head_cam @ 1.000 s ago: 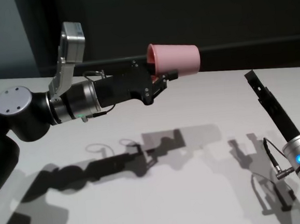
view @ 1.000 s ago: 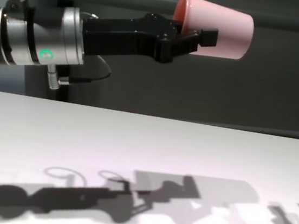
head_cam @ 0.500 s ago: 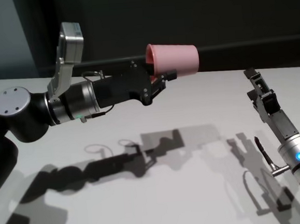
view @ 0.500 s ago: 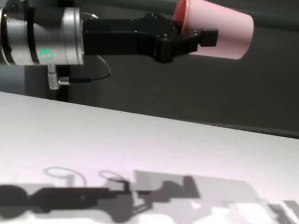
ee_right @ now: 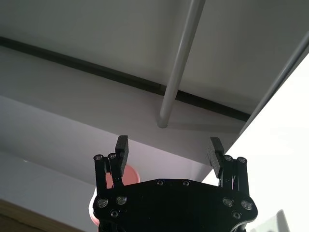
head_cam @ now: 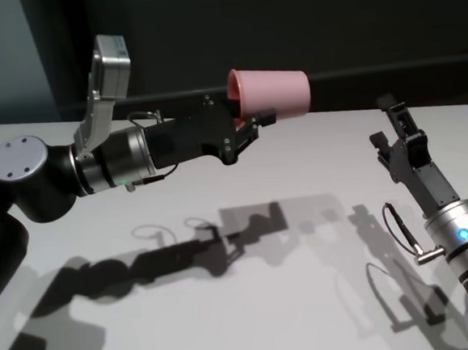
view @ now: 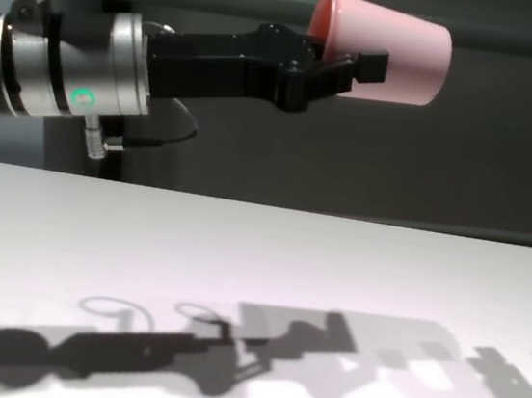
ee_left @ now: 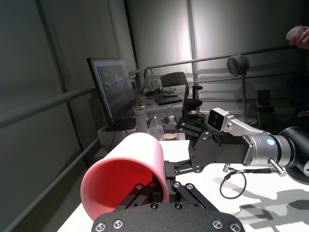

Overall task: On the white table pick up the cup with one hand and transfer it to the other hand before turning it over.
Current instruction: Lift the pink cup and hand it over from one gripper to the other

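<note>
The cup (head_cam: 270, 93), a smooth pink plastic tumbler tapering toward its closed base, is lying on its side in the air well above the white table (head_cam: 309, 299), its mouth facing the left arm and its base pointing toward the robot's right. The left claw (head_cam: 254, 123) is pinching it by the side wall, one finger inside the mouth and one outside, which is leaving the base end free for a second grip. That placement looks meant for the handover. The right claw (head_cam: 393, 130) is standing off to the right, clear of the cup, fingers spread wide and aimed past it, holding nothing. The table is matte and plain, carrying only the arms' shadows.
</note>
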Action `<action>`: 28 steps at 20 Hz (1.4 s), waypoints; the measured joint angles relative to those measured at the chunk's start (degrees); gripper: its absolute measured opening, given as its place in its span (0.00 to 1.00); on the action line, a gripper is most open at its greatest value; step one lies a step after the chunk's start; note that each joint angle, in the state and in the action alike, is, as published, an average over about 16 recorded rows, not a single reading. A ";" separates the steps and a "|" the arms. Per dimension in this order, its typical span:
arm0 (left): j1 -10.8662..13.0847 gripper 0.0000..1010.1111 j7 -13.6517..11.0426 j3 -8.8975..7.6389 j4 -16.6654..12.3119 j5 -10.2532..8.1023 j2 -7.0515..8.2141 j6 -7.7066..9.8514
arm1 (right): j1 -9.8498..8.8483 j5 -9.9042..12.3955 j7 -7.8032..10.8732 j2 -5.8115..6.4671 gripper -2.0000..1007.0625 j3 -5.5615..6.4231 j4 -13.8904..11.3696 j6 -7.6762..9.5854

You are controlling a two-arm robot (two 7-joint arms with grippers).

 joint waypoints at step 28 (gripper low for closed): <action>0.00 0.05 0.00 0.00 0.00 0.00 0.00 0.00 | 6.13 7.24 3.56 -1.81 0.99 -8.08 5.21 2.16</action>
